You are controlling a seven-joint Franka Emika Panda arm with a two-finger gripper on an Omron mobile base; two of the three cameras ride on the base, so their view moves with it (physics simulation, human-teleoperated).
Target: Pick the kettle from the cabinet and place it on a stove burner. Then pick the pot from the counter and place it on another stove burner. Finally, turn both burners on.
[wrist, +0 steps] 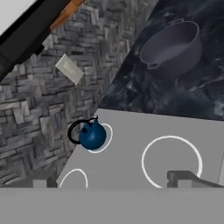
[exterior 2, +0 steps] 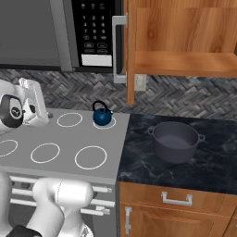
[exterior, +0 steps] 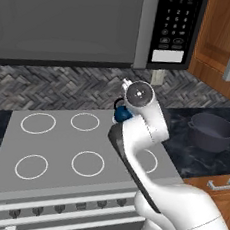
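- My hand point(exterior 2: 39, 109) hangs over the back of the cooktop point(exterior 2: 55, 159), empty; the tips sit wide apart at the bottom of the hand view, so I read it as open.
- The kettle point(wrist: 92, 135) stands on the small back burner point(wrist: 106, 139), nearest the bench point(exterior 2: 208, 171) — upright, well apart from my fingers.
- The pot point(exterior 2: 175, 140) is on the bench, right of the cooktop, below the open cabinet point(exterior 2: 185, 41); it's untouched, so I judge it the next pick.
- Handling: the pot looks stiff and fairly heavy for two fingers, smooth-walled and likely slippery. I'd pinch the rim wall or a side loop handle — not span the whole body.
- Hard to make out: in the left view my own arm covers the right part of the kettle and part of one front ring. The pot's far handle is barely visible. The knobs point(exterior: 59, 209) are too small to read.
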